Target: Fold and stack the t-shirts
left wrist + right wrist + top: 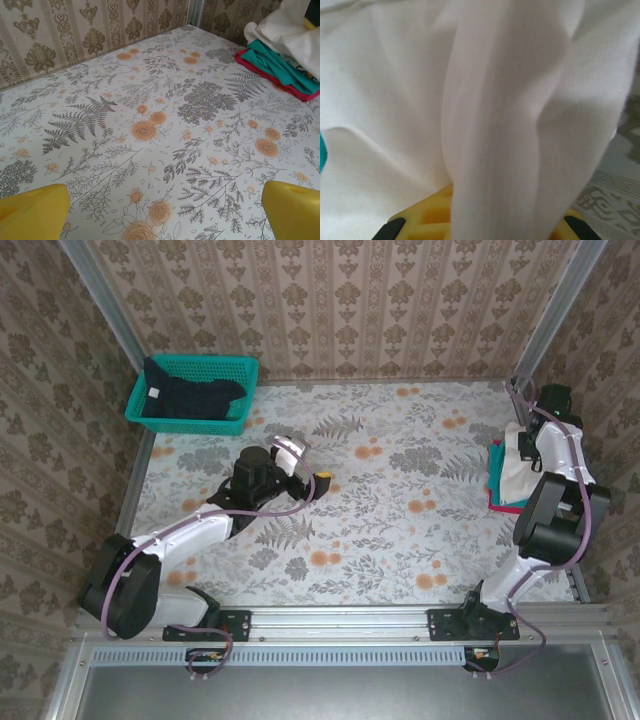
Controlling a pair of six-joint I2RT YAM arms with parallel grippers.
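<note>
Far left: the dark navy t-shirt [190, 398] awaits folding in a teal plastic mesh basket [236, 368]. Centre: the left gripper [308, 468] hovers wide open and empty over the floral tabletop [400, 520]. Right edge: the cream-white t-shirt [512, 478] tops the folded teal t-shirt [495, 455], apparently building the stack. The right gripper [520, 438] is buried in white cloth, closed on it.

Bright, even light, soft shadows; right wrist view is blurred.
</note>
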